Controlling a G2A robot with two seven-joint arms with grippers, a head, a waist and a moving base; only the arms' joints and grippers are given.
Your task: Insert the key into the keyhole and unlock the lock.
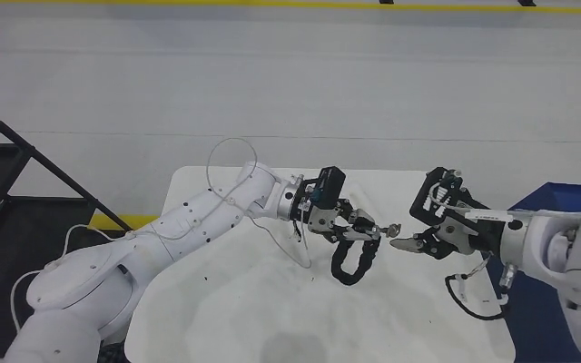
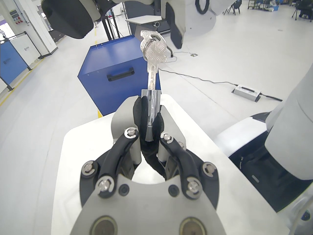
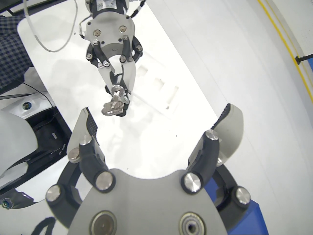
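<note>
Left tool (image 2: 149,110) on lock (image 2: 153,99) with key (image 2: 154,50), white table (image 2: 73,152), blue cabinet (image 2: 107,59) beyond

Left gripper (image 2: 149,110) is clamped on the lock (image 2: 153,100), with its arm extended from the left toward mid-table. Right gripper (image 3: 159,118) is spread wide and faced at the left one, tips near but apart.

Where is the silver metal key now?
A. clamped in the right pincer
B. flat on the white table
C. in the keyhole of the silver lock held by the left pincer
C: the silver metal key sits in the silver lock cylinder gripped by the left pincer; the right pincer is open.
</note>
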